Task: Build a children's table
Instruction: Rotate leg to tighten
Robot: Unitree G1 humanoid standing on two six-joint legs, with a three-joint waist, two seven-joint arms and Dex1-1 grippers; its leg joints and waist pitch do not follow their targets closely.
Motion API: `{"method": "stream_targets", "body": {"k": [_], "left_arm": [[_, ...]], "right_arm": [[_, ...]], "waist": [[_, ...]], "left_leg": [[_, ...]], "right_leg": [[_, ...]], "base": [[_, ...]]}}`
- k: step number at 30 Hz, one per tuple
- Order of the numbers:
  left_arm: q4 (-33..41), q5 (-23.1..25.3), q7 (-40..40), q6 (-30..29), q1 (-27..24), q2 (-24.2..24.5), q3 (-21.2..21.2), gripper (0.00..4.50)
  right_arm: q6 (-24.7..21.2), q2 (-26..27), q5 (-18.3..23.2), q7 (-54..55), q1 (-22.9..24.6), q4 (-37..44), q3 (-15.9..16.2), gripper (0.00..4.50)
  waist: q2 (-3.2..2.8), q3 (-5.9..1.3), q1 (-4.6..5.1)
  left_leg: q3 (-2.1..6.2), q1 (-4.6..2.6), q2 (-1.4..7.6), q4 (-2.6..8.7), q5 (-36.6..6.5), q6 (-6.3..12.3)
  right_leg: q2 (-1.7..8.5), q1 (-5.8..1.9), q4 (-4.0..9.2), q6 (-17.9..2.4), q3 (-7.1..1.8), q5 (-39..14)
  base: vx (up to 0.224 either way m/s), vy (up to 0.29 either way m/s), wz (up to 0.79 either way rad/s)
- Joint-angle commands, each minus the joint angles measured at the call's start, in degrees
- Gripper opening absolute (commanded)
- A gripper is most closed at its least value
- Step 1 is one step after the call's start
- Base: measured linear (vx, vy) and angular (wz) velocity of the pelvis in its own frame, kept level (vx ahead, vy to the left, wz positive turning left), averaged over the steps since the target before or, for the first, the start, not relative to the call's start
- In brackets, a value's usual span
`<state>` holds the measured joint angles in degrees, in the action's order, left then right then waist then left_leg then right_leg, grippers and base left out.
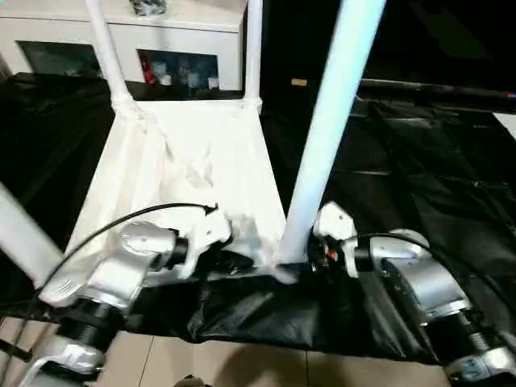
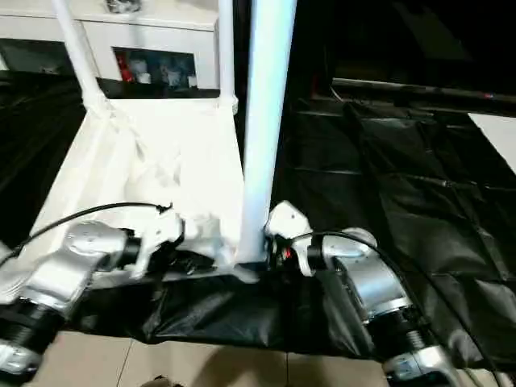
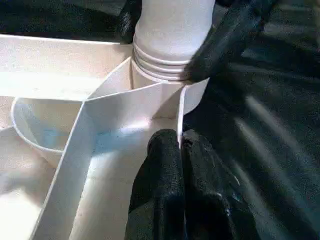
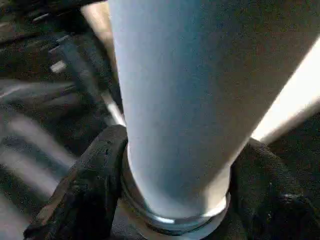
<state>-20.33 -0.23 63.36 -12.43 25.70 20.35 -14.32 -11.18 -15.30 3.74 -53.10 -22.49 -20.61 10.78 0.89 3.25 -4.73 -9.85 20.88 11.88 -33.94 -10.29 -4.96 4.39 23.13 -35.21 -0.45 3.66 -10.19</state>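
Leg (image 1: 330,129) top cropped; right gripper (image 4: 170,200) straddles base.

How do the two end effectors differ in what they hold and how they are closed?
The left end effector is shut on the thin rim wall of the tabletop; the right end effector stands wider, its fingers on either side of the near leg. The left grips a flat edge, the right a round tube. Both work at the same near corner socket.
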Motion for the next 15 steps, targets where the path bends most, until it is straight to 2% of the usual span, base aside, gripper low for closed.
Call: {"method": "stream_targets", "body": {"k": [1,2,3,4,5,6,7,9,10,12,15], "left_arm": [[0.66,-0.71,-5.5,-0.33,2.98,-4.41,-0.33,0.0],[-0.52,0.38,-9.55,-1.12,3.79,-6.46,-0.01,0.0],[-1.13,0.95,-11.59,-1.63,4.19,-7.48,0.15,0.0],[-1.63,1.23,-12.93,-1.89,4.46,-8.3,0.24,0.0],[-2.1,1.48,-14.19,-2.12,4.72,-9.08,0.32,0.0],[-3.4,2.11,-17.91,-2.66,5.37,-11.71,0.28,0.0],[-3.92,2.45,-19.31,-2.83,5.59,-12.87,0.3,0.0],[-4.41,3.04,-20.26,-2.65,5.78,-14.13,-0.22,0.0],[-4.6,3.31,-20.38,-2.41,5.85,-14.57,-0.67,0.0],[-4.39,3.33,-19.8,-2.18,5.84,-14.81,-1.25,0.0],[-3.43,3.0,-16.75,-0.45,5.7,-13.76,-2.1,0.0]], "right_arm": [[0.29,4.83,-0.03,3.54,-0.97,-0.38,3.09,2.69],[-0.07,7.8,-0.96,10.9,-1.85,-3.27,1.02,2.69],[-0.26,9.26,-1.31,14.38,-2.27,-4.63,-0.01,2.69],[-0.73,10.29,-1.26,16.49,-2.57,-5.38,-0.74,2.69],[-1.21,11.27,-1.18,18.46,-2.86,-6.08,-1.44,2.69],[-2.15,14.54,-0.8,24.26,-3.83,-8.15,-3.32,2.69],[-2.16,15.85,-1.1,26.16,-4.32,-9.13,-3.81,2.69],[-1.14,17.43,-1.76,27.32,-4.89,-10.19,-3.55,2.69],[-0.46,18.1,-2.02,27.49,-5.11,-10.56,-3.25,2.69],[0.31,18.54,-1.8,26.77,-5.17,-10.44,-3.02,3.25],[-0.4,18.57,0.61,24.44,-5.26,-9.16,-4.62,3.49]], "waist": [[0.32,-3.42,0.32],[0.37,-3.45,0.76],[0.54,-3.57,0.92],[0.49,-3.49,1.33],[0.54,-3.55,1.55],[0.44,-3.61,1.57],[0.25,-3.47,1.82],[0.23,-3.73,1.81],[-0.15,-3.73,1.72],[-0.08,-3.8,1.73],[-0.22,-3.82,1.69]], "left_leg": [[0.1,-0.67,1.1,4.33,-14.85,-0.01],[0.25,-0.39,0.94,4.42,-15.0,-0.36],[0.28,-0.39,0.94,4.37,-14.6,-0.56],[0.23,-0.57,0.86,4.31,-14.86,-0.74],[0.23,-0.53,0.77,4.25,-14.67,-0.75],[0.33,-0.42,0.74,4.23,-14.46,-0.53],[0.21,-0.53,0.78,4.24,-14.67,-0.47],[0.31,-0.5,0.81,4.22,-14.46,-0.32],[0.24,-0.42,0.84,4.21,-14.04,-0.15],[0.18,-0.28,0.8,4.21,-13.72,0.18],[0.17,-0.3,0.83,4.27,-13.63,0.78]], "right_leg": [[3.39,-2.37,5.19,-8.72,-2.42,-22.48],[3.42,-2.51,5.34,-7.88,-2.29,-23.79],[3.42,-2.53,5.25,-7.69,-2.26,-23.67],[3.39,-2.2,5.47,-7.7,-2.3,-24.12],[3.37,-2.26,5.43,-7.67,-2.28,-24.24],[3.39,-2.44,5.5,-7.44,-2.19,-24.39],[3.33,-2.03,5.67,-7.5,-2.32,-24.29],[3.36,-2.27,5.53,-7.66,-2.27,-23.1],[3.26,-2.27,5.47,-7.9,-2.35,-21.06],[3.16,-2.42,5.19,-8.53,-2.37,-18.47],[3.19,-2.58,5.05,-9.27,-2.38,-16.88]], "base": [[0.0,0.0,0.0],[0.0,0.0,0.0],[0.0,0.0,0.0],[0.0,0.0,0.0],[0.0,0.0,0.0],[0.0,0.0,0.0],[0.0,0.0,0.0],[0.0,0.0,0.0],[0.0,0.0,0.0],[0.0,0.0,0.0],[0.0,0.0,0.0]]}}
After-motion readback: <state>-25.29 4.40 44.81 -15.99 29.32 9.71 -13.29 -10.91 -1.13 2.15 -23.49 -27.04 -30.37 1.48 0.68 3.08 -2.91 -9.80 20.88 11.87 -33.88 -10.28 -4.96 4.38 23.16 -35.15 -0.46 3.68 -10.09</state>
